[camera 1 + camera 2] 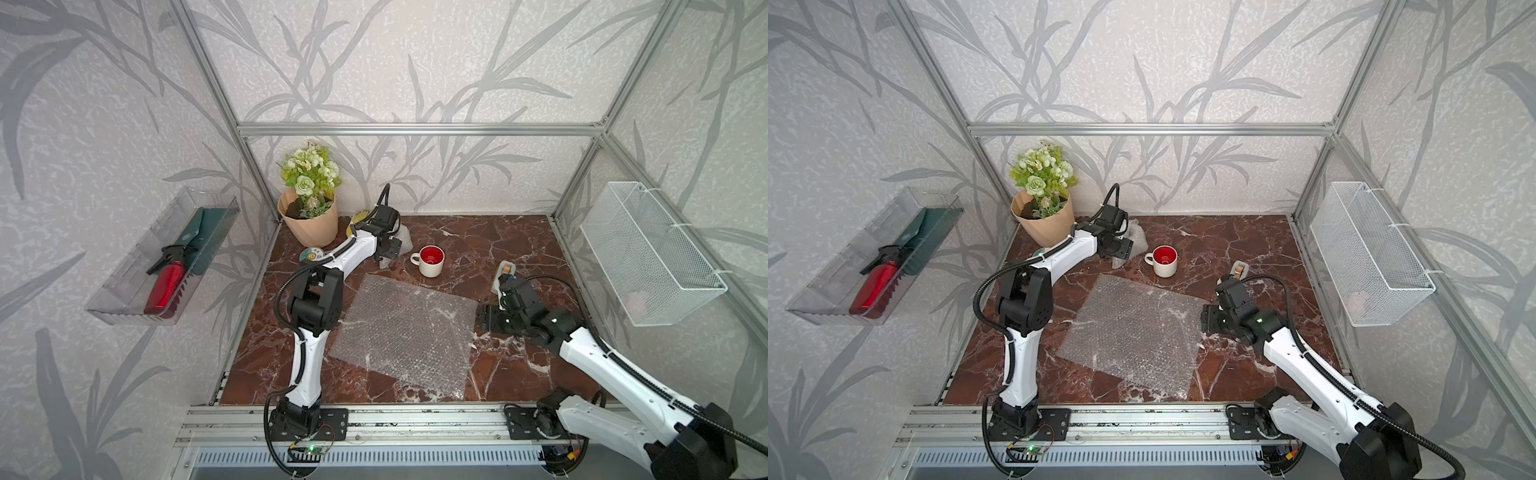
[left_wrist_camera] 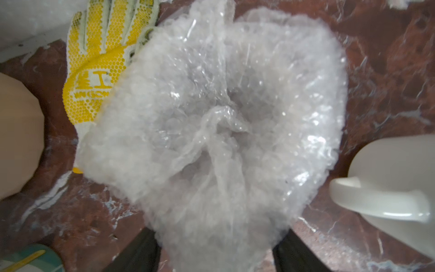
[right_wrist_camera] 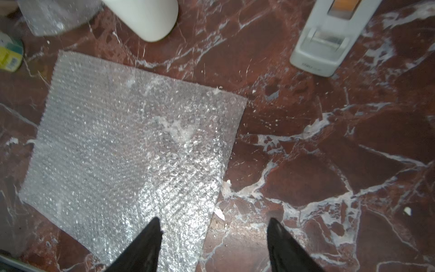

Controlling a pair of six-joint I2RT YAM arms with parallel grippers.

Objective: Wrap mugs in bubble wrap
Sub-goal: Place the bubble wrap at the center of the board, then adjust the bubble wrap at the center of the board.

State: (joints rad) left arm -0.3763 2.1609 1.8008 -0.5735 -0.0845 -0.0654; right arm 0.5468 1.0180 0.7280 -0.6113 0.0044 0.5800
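Left gripper (image 2: 216, 232): jaws spread wide astride wrapped bundle (image 2: 211, 117), probably first mug finished, parked beside glove (image 2: 94, 70) clear of work area. White mug (image 1: 431, 261): upright, bare, just behind flat bubble wrap sheet (image 1: 405, 332), sheet apparently laid ready for it. Right gripper (image 3: 213, 220): jaws apart, empty, straddling sheet's right edge, mug well beyond.

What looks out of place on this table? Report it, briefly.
A yellow-dotted work glove lies at the back, partly hidden by the bubble-wrapped bundle; it has no part in wrapping mugs. The flat bubble wrap sheet lies skewed to the table's edges.
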